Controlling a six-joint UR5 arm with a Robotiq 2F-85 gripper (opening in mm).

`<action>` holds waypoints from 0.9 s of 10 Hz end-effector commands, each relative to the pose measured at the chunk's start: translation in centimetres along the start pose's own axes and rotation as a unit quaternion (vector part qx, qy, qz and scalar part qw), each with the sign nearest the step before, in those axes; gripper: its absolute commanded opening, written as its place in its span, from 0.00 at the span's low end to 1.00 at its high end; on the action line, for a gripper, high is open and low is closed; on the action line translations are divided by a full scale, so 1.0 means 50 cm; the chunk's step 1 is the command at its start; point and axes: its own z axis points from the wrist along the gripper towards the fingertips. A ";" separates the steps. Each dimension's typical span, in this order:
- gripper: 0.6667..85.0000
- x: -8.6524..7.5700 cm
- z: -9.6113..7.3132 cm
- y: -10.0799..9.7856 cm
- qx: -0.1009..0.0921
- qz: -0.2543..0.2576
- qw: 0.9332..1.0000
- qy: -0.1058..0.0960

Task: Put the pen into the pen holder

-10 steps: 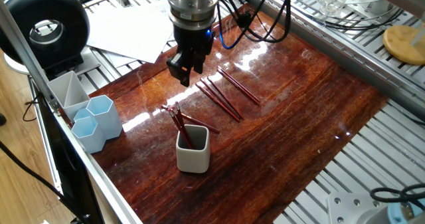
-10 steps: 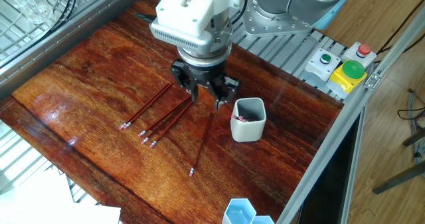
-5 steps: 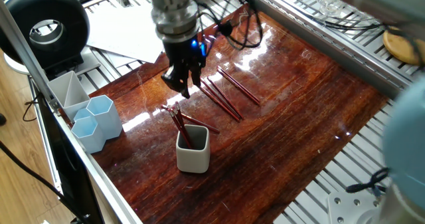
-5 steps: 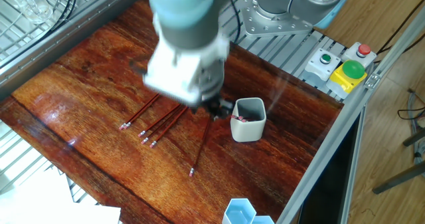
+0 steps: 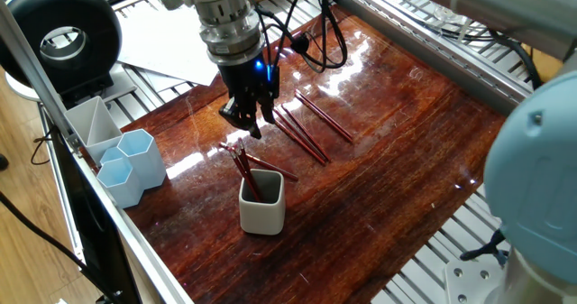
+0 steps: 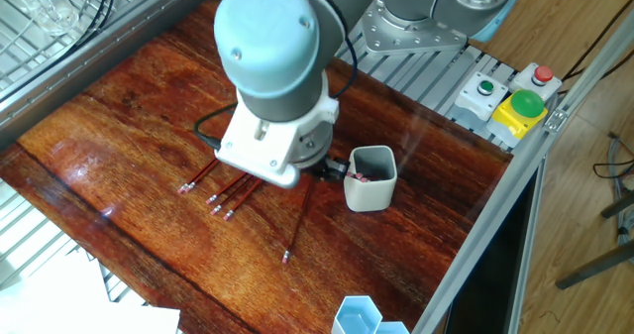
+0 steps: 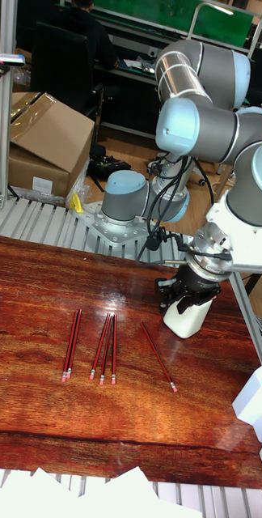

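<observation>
The off-white pen holder [image 5: 262, 207] stands near the front of the wooden table with several dark red pens [image 5: 243, 166] leaning in it. One loose pen [image 5: 273, 168] lies right behind it. More pens [image 5: 303, 134] lie in groups further back. My gripper [image 5: 247, 122] hangs tilted above the table, behind the holder and left of the pen groups, open with nothing seen between its fingers. In the tall view the gripper [image 7: 184, 303] overlaps the holder [image 7: 188, 321], with the loose pen [image 7: 159, 347] to its left. In the other fixed view the arm's wrist hides the fingers beside the holder [image 6: 370, 180].
Pale blue hexagonal cups [image 5: 133, 162] and a grey compartment tray [image 5: 90, 120] stand at the table's left edge. White paper sheets [image 5: 176, 38] lie at the back left. A button box [image 6: 515, 104] sits on the frame. The arm's base [image 7: 131, 212] stands at the table's front right.
The wrist has swung and tilted, and the gripper has shifted lower, toward the holder. The pens and the holder have not moved.
</observation>
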 end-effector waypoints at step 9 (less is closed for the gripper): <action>0.51 -0.081 0.182 -0.009 -0.005 -0.019 0.999 0.048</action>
